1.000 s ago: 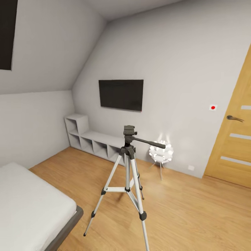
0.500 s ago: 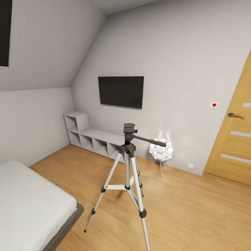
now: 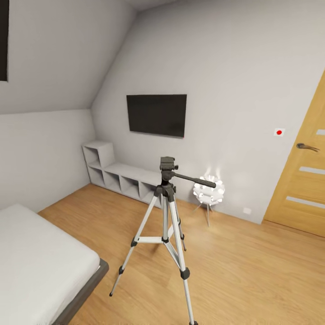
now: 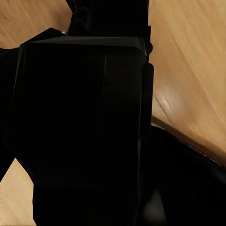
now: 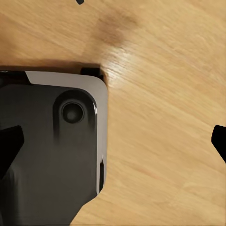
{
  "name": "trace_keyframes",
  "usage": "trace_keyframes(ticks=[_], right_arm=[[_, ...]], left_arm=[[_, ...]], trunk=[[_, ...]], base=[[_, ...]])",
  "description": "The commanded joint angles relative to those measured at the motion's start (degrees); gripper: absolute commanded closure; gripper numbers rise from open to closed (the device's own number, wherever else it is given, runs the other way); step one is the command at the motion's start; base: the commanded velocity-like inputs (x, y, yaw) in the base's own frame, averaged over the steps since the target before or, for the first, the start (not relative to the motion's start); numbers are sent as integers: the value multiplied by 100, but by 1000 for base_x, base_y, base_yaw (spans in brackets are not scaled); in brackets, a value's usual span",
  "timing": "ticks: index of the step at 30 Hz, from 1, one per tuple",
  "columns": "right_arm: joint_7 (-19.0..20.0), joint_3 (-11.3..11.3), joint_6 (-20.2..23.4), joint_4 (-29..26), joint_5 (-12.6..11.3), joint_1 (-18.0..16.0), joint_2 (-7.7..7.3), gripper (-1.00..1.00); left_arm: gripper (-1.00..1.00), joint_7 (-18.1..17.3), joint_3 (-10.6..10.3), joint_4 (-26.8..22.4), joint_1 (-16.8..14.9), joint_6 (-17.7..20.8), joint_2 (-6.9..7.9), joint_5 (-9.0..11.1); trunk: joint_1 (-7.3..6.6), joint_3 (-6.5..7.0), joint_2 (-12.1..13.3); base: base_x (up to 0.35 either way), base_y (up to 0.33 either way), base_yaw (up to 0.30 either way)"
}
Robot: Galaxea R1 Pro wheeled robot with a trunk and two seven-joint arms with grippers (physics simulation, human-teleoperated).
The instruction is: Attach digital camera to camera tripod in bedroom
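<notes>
Your head view is sliding a little against the bedroom: wall [image 3: 253,81], TV [image 3: 156,115] and door [image 3: 307,180] are all sitting slightly differently than a second ago, and all together, so it is you who are moving while nothing in the room is. I judge that you are still settling your approach and that the mounting has not begun. The bed [image 3: 40,253] is lying at the near left, and the low shelf [image 3: 117,174] is running under the TV. The tripod [image 3: 165,192] is standing alone on the floor [image 3: 253,266], ahead of you near the middle of the view, between the bed and the lamp [image 3: 208,192]. Its long axis is upright, its legs are splaying down, and its head [image 3: 168,163] is bare. The handle [image 3: 194,179] is pointing toward the lamp and door side, sloping slightly down. The right gripper [image 5: 114,143] is hanging spread wide over the floor, holding nothing. A black boxy mass [image 4: 80,117] is crowding the left wrist view, so you cannot tell how the left gripper stands, nor whether that mass is the camera.
</notes>
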Motion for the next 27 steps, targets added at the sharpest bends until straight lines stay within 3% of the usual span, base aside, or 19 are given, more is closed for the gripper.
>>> trace_keyframes(ticks=[1, 27], right_arm=[[17, -4, -25, 18, 17, -10, -2, -100], [17, -6, -34, 19, 17, -8, -2, -100]], left_arm=[[100, 21, -52, -2, -4, -10, -2, 29], [100, 21, -52, -2, -3, -10, -1, 29]], trunk=[[1, -19, -8], [1, -260, -8]], base=[[0, 0, 0], [0, 0, 0]])
